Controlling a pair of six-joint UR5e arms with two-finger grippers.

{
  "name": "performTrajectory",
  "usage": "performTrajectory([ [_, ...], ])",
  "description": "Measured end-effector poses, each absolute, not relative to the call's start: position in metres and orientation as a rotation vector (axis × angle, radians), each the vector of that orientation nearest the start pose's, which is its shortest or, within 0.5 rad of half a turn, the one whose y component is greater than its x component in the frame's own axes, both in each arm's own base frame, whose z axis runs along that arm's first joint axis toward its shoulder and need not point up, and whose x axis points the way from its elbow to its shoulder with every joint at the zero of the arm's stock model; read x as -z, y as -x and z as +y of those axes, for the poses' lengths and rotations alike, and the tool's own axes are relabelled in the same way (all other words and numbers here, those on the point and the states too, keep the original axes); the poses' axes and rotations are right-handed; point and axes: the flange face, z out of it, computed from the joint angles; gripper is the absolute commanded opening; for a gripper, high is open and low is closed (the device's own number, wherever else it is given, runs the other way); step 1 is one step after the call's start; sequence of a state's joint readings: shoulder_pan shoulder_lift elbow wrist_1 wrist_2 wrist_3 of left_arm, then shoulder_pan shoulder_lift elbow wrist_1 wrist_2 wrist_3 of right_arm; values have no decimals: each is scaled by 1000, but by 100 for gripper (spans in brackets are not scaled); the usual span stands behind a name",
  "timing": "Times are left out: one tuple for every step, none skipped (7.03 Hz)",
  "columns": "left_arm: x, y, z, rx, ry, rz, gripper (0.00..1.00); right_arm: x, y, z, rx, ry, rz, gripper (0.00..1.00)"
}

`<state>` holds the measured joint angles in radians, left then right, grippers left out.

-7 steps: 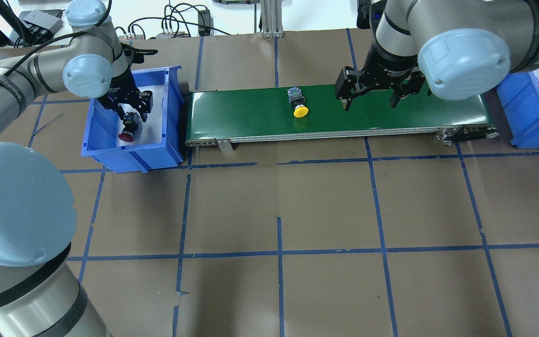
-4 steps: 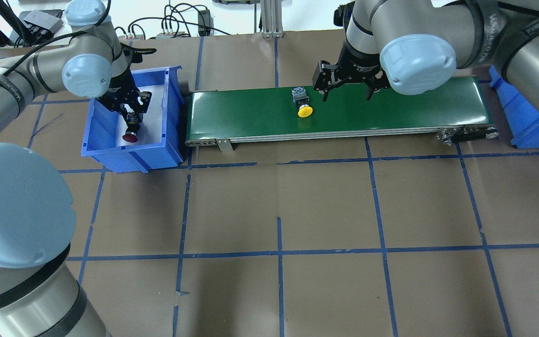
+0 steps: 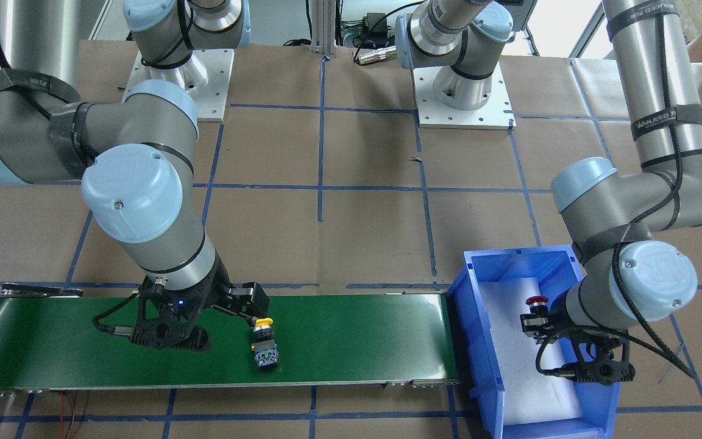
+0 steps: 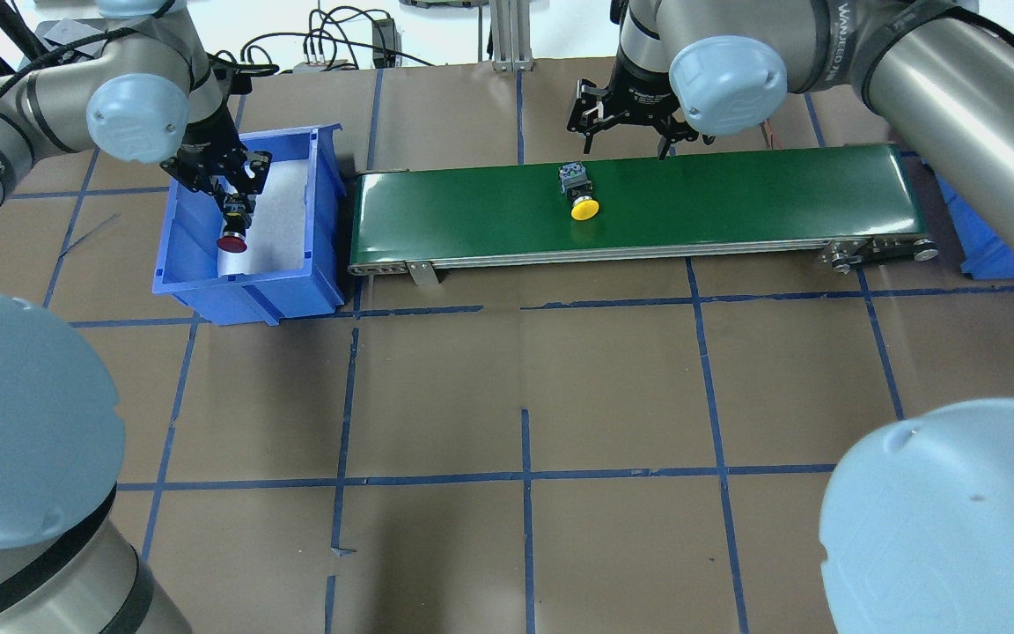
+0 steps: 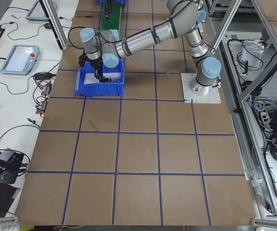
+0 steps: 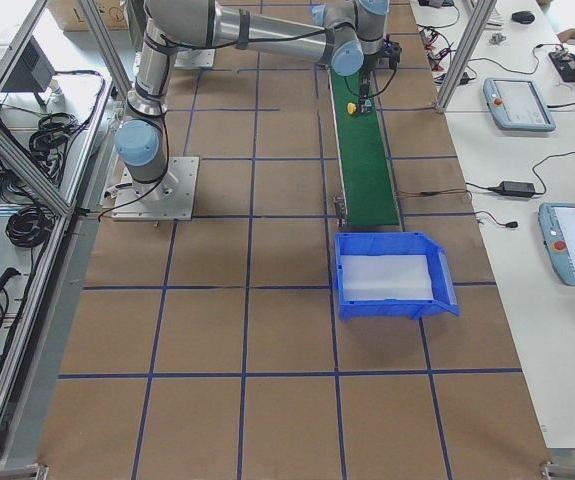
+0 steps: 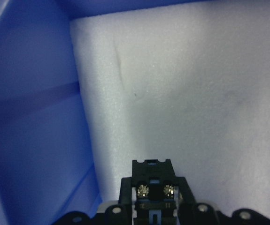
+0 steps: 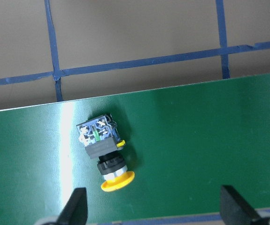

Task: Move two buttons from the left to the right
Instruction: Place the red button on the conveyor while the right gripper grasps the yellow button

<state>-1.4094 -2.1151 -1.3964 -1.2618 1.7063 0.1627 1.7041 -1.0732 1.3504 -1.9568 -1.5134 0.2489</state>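
Left end effector [image 4: 236, 202] clenched on red button [image 4: 231, 242], cap sideways, inside blue bin [image 4: 243, 289]. Right end effector [image 4: 626, 145] released, fingers spread. Yellow button [image 4: 579, 195] lies just beside it on green belt [image 4: 736, 202], untouched.

Left arm [image 4: 27, 110]: came in from the overhead view's left, elbow bent, forearm reaching forward.
Left wrist [image 4: 137, 117]: bent over, with the gripper angled downward.
Left gripper [image 4: 234, 204]: fingers clamped on the contact block of the red-capped button [image 4: 232, 231].
Right arm [image 4: 921, 66]: came in from the overhead view's right, forearm stretched far across toward the middle.
Right wrist [image 4: 727, 84]: folded, with the gripper pointing down.
Right gripper [image 8: 154, 211]: fingers spread wide apart, with nothing between them; both tips showed at the bottom edge of the wrist view.
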Motion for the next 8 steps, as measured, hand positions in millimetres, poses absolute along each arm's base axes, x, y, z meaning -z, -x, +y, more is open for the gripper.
performTrajectory([
  [-306,12,-683,-93,-8,3017,30,-327,-237,-676,166,-164,3060,100],
  [-330,14,-676,-60,-6,3019,30,-316,-245,-686,181,-151,3065,100],
  [-351,17,-669,-38,2,3022,30,-306,-255,-694,187,-134,3075,100],
  [-373,25,-661,-4,26,3039,30,-294,-264,-700,189,-117,3090,98],
  [-397,42,-651,41,59,3062,25,-282,-271,-704,190,-101,3100,94],
  [-421,70,-642,79,88,3073,23,-274,-274,-707,191,-87,3106,73],
  [-434,99,-636,112,104,3078,23,-269,-275,-708,192,-53,3109,48],
  [-437,123,-633,130,127,3085,23,-267,-274,-709,197,22,3113,32],
])
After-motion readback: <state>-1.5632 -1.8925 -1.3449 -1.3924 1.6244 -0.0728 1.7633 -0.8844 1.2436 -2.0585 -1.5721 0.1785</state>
